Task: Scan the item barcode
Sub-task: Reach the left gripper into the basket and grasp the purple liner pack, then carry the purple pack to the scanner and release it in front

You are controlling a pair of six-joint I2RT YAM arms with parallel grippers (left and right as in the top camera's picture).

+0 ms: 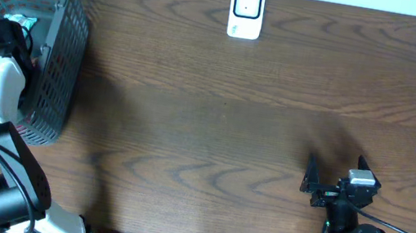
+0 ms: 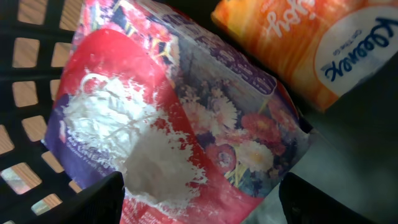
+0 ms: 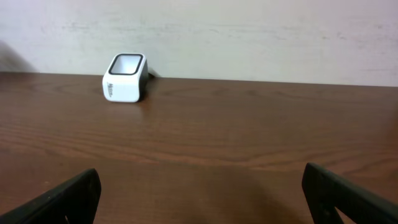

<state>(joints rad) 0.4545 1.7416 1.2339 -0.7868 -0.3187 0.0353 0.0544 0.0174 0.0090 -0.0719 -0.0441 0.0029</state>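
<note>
Currently, pick-up: the tissue box (image 2: 186, 112) in the upper-left basket (image 1: 62, 45) is straddled by the wide-spread left gripper (image 2: 199, 202); firm closure is judged the next need. The right gripper (image 3: 199, 199) is held wide, empty.

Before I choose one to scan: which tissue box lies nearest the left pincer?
The red floral box, right between the left pincer's fingers; the orange Kleenex box sits farther off.

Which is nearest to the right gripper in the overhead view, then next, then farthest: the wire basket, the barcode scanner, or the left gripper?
From the right gripper:
1. Barcode scanner, at the table's far edge, near centre.
2. Wire basket, in the far-left corner.
3. Left gripper, inside the basket, beyond its near wall.
</note>
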